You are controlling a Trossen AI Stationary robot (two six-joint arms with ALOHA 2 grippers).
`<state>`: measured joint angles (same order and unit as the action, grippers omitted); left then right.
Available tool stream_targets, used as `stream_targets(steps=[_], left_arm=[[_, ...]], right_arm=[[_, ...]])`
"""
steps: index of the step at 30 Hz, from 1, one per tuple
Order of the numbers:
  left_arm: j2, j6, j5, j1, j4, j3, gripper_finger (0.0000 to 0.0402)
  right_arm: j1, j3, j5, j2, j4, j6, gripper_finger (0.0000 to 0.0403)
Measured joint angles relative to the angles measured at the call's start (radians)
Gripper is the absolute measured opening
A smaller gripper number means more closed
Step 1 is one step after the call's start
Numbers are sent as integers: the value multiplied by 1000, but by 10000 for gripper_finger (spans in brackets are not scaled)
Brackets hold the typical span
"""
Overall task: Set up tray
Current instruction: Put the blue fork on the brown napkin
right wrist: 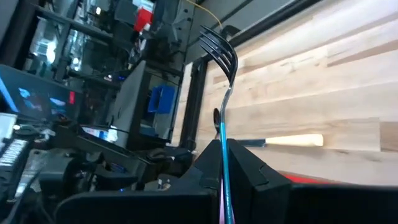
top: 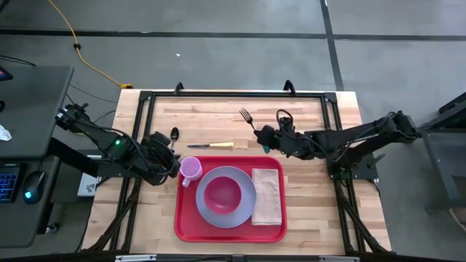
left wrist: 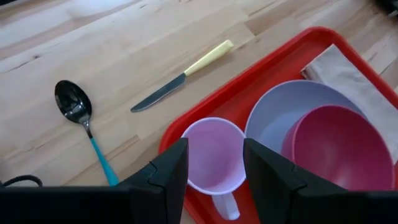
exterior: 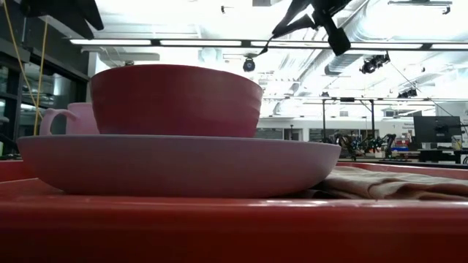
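The red tray [top: 182,225] lies at the near middle of the table. On it rest a lavender plate [top: 207,211] with a pink bowl [top: 222,193], a tan napkin [top: 266,196] and a pink cup [top: 191,169] in the far left corner. My left gripper [left wrist: 216,162] hovers open by the cup [left wrist: 214,149], a finger on either side of it in the left wrist view. Past the tray's far edge my right gripper [top: 266,135] is shut on a fork [right wrist: 221,50] with a teal handle. My right gripper pinches the fork's teal handle [right wrist: 224,163] between its two fingers. The fingers come from the table's right, slanting a little down, and lie across the fork. The tines [top: 246,114] stick out beyond the fingertips toward the far left, and the fork is clear of the table.
A knife with a yellow handle [top: 211,145] and a dark spoon with a teal handle [top: 175,135] lie on the bare wood beyond the tray's far edge. A black frame [top: 233,94] borders the table's far side.
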<state>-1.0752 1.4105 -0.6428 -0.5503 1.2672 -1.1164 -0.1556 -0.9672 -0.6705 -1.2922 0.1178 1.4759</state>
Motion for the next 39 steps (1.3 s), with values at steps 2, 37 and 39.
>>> stream_targets(steps=[2,37,39], left_arm=[[0,0,2,0,5,0,184],[0,43,44,0,8,0,184],[0,43,44,0,5,0,184]], right_arm=[[6,22,10,-8,-34,-2,0],[-279,604,-445,50,-1207,-325,0],[-325,604,-503,50,-1249,-369,0]])
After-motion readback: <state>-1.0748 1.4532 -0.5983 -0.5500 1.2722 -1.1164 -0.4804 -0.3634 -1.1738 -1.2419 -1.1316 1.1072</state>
